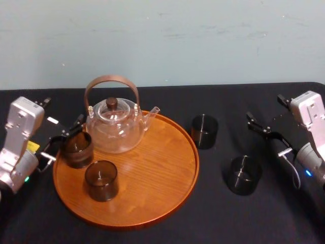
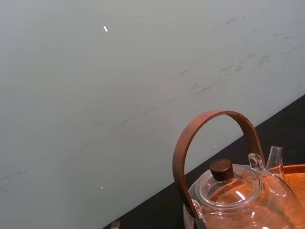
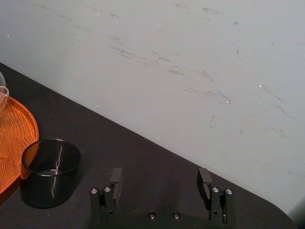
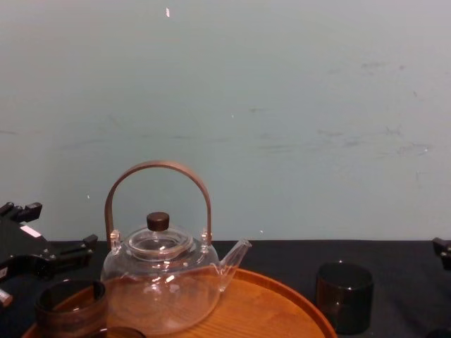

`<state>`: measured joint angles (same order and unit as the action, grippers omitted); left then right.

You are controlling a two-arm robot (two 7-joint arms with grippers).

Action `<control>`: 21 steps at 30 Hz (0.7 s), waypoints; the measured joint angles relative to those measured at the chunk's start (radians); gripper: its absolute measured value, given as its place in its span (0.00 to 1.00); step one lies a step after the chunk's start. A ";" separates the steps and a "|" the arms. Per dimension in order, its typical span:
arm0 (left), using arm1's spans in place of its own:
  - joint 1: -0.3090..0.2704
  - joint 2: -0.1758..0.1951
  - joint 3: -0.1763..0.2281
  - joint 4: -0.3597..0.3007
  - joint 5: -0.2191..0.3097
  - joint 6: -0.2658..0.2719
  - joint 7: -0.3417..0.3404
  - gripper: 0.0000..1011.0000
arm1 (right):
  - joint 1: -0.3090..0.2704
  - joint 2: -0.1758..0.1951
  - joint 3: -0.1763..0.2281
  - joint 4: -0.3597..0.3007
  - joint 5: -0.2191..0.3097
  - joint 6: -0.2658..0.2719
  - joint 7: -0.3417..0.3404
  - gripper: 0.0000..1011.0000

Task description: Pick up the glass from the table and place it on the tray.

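Observation:
Two dark smoky glasses stand on the black table right of the tray: one close to the rim, one nearer me. The first also appears in the right wrist view and the chest view. My right gripper hovers open to their right, its fingers wide apart with nothing between them. Two more glasses stand on the round wooden tray. My left gripper is open at the tray's left edge, just beside and above the rear one.
A clear glass teapot with an arched brown handle stands at the back of the tray. A pale wall rises behind the table's far edge. Bare black cloth lies between the two table glasses and in front of the tray.

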<state>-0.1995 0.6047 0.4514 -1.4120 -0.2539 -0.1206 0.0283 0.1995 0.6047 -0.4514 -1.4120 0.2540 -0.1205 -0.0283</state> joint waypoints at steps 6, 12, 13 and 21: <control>0.000 0.000 0.000 0.000 0.000 0.000 0.000 0.99 | 0.000 0.000 0.000 0.000 0.000 0.000 0.000 0.99; 0.000 0.000 0.000 0.000 0.000 0.000 0.000 0.99 | 0.000 0.000 0.000 0.000 0.000 0.000 0.000 0.99; 0.000 0.000 0.000 0.000 0.000 0.000 0.000 0.99 | 0.000 0.000 0.000 0.000 0.000 0.000 0.000 0.99; 0.000 0.000 0.000 0.000 0.000 0.000 0.000 0.99 | 0.000 0.000 0.000 0.000 0.000 0.000 0.000 0.99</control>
<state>-0.1995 0.6047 0.4514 -1.4120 -0.2539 -0.1205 0.0283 0.1995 0.6047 -0.4514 -1.4120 0.2540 -0.1205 -0.0283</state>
